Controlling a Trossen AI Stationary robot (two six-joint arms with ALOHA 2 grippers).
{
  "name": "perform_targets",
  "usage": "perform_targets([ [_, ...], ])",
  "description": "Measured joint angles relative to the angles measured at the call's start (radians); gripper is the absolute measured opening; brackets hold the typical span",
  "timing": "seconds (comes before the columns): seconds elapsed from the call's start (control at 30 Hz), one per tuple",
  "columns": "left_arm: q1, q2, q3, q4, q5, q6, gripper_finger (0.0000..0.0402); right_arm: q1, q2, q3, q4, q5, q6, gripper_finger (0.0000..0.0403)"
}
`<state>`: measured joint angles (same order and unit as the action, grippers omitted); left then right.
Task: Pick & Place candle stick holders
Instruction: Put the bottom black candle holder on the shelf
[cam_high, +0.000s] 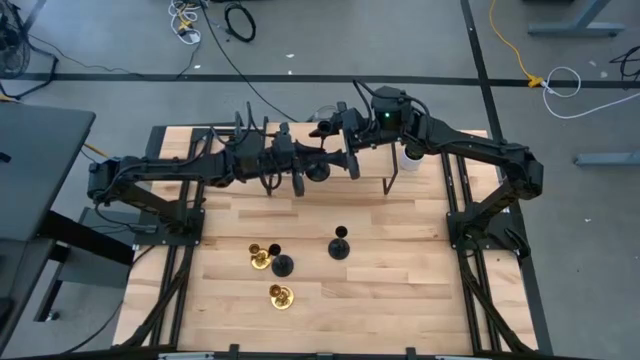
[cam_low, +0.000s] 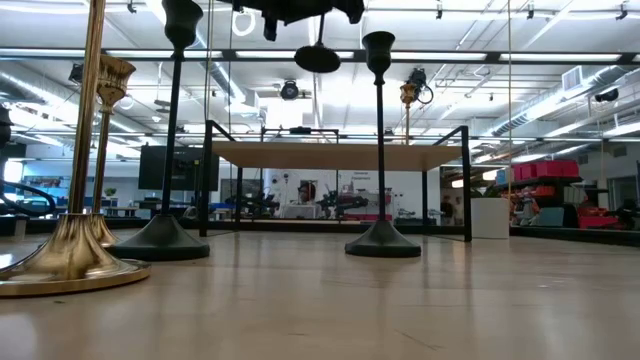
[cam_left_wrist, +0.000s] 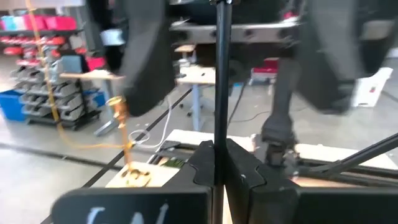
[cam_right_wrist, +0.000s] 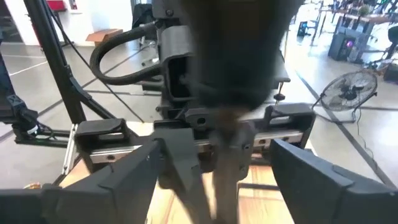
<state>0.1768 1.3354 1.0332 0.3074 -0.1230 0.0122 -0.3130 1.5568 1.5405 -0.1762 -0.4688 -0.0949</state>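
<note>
Aloft, left gripper (cam_high: 322, 170) clamping black candle holder (cam_high: 318, 171) (stem pinched), right gripper (cam_high: 352, 165) alongside.

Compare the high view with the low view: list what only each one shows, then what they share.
High view only: both arms whole, the left gripper and right gripper meeting over the table's far side, and cables on the floor. Low view only: the room behind, and that the lifted black holder hangs clear of the table. Both: two gold holders, two standing black holders and the white pot.
</note>
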Motion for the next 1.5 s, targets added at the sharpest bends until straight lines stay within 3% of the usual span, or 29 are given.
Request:
perform_targets([
  [0.5,0.107,-0.001,0.000,-0.040,-0.011,-0.001,0.0014,-0.002,-0.055,-0.001,-0.271,0.147,-0.146,0.0307],
  [0.77,0.185,-0.002,0.000,-0.078,-0.011,0.000,0.0014,-0.002,-0.056,-0.001,-0.389,0.135,-0.158,0.0304],
  [1.07,0.308,-0.008,0.000,-0.123,-0.008,0.000,0.0014,0.001,-0.055,-0.001,-0.500,-0.001,-0.155,0.0304],
  [1.37,0.401,-0.008,-0.006,-0.118,0.075,-0.002,0.0014,0.053,-0.055,-0.001,-0.517,0.010,-0.166,0.0304],
  [1.5,0.432,-0.021,-0.073,-0.072,0.076,-0.007,0.0014,0.081,-0.071,-0.019,-0.511,0.022,-0.168,0.0304],
])
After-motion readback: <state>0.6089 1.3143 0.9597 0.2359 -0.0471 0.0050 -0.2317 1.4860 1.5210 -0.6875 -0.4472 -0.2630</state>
